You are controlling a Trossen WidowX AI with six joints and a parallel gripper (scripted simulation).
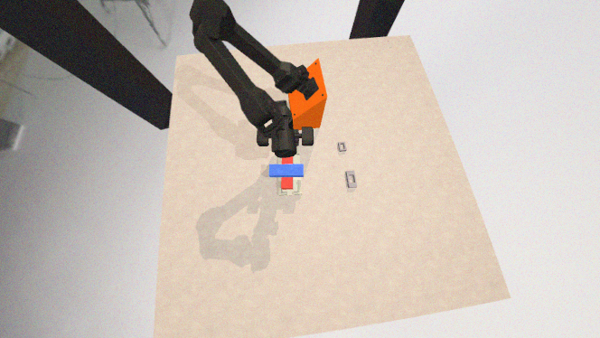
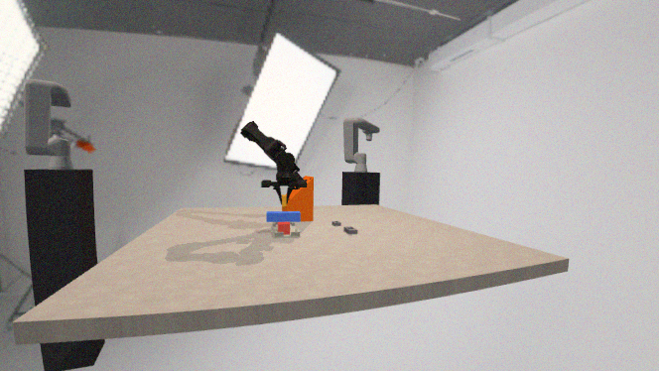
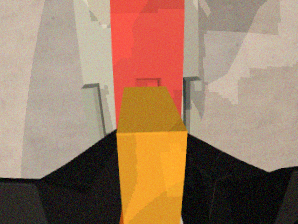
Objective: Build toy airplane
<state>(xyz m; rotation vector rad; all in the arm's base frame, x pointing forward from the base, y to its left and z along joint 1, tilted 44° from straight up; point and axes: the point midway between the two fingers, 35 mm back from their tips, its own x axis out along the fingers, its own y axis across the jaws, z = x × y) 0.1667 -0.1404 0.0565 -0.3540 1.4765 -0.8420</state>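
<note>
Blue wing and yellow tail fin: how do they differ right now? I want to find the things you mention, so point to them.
The blue wing (image 1: 286, 170) (image 2: 283, 216) lies across the red fuselage (image 1: 286, 183) (image 2: 284, 228) (image 3: 147, 40); the yellow tail fin (image 2: 284, 200) (image 3: 151, 172) is held above it in the gripper (image 2: 284, 203) (image 3: 145, 137). The wing is a long, level bar, while the fin is a narrower piece held upright. Both are plain, single-coloured blocks.

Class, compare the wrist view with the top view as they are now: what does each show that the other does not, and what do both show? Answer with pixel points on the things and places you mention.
Only the wrist view: the yellow tail fin (image 3: 152, 170) between the gripper's fingers and the small socket (image 3: 148, 82) in the fuselage.
Only the top view: the blue wing (image 1: 286, 170), the orange block (image 1: 311, 108) and two small grey holders (image 1: 355, 180) (image 1: 345, 146).
Both: the red fuselage (image 1: 286, 183) (image 3: 147, 45), the pale cradle (image 1: 296, 192) (image 3: 93, 55) and the gripper (image 1: 285, 140) (image 3: 145, 137).
</note>
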